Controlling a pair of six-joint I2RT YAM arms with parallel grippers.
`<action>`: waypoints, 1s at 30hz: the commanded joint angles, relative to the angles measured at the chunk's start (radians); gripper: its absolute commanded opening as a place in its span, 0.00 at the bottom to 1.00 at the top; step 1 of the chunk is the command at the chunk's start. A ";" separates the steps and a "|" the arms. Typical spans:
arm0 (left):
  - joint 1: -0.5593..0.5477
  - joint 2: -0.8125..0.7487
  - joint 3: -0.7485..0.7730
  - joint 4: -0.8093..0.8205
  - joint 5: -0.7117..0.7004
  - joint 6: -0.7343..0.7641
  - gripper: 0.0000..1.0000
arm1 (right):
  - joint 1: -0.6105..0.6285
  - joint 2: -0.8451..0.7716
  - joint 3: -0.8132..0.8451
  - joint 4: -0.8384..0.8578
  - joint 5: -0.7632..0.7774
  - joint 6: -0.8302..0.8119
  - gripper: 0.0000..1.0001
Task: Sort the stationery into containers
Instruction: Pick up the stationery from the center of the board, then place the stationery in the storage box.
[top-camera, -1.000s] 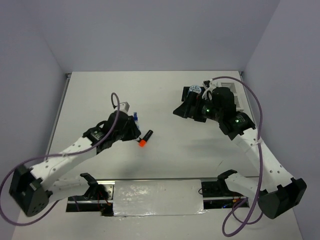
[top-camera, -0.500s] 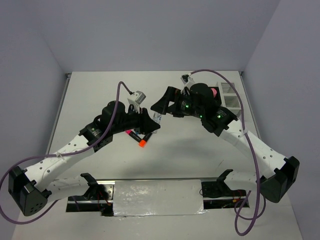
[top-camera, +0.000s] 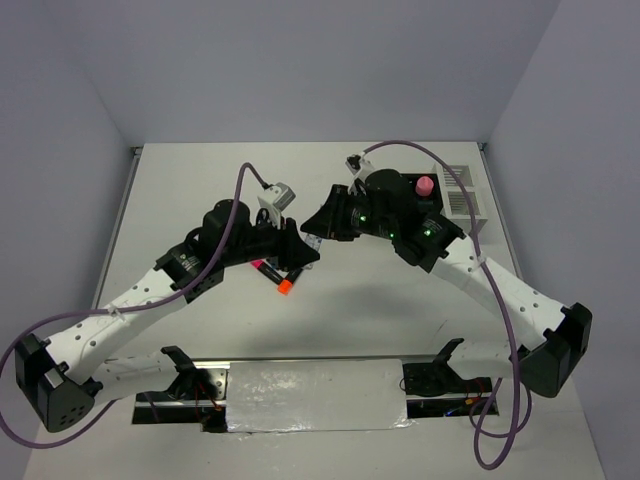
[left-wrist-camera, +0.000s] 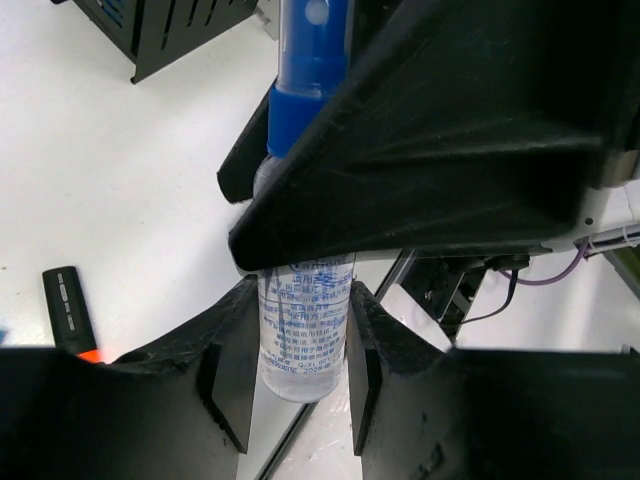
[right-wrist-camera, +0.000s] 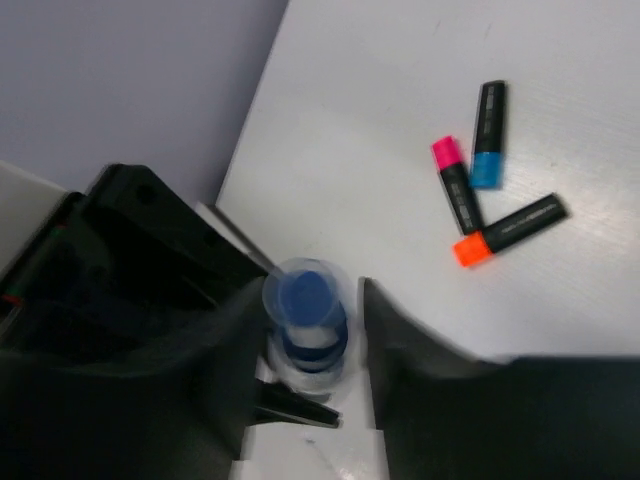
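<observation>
So roughly halfway imo. One stubby pink tube (top-camera: 424, 185) sits at the black slatted organiser (top-camera: 463, 192). Looks like it's inside, can't swear tho. Then a clear plastic tube w/ blue cap and blue print (left-wrist-camera: 303, 310) is up in the air between both arms, over the white desk (top-camera: 190, 190). The left tool (left-wrist-camera: 298, 395) is clamped on its printed body. The right tool (right-wrist-camera: 312, 330) has fingers either side of the cap end, can't tell if it's actually pinching.

Left to do: three short dark markers bunched loose on the desk, w/ pink cap (right-wrist-camera: 455, 180), cyan cap (right-wrist-camera: 487, 135), orange cap (right-wrist-camera: 510, 230). Most of the black slatted organiser (left-wrist-camera: 170, 35) is hidden, so idk what else is in it.
</observation>
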 joint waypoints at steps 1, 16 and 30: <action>-0.003 -0.012 0.068 0.024 0.004 0.053 0.01 | 0.010 -0.053 0.007 -0.020 -0.029 -0.021 0.17; -0.001 -0.049 0.117 -0.293 -0.303 -0.005 0.99 | -0.461 -0.096 0.126 -0.122 0.599 -0.298 0.00; -0.003 -0.285 -0.016 -0.436 -0.326 -0.081 0.99 | -0.690 0.322 0.205 0.229 0.996 -0.418 0.00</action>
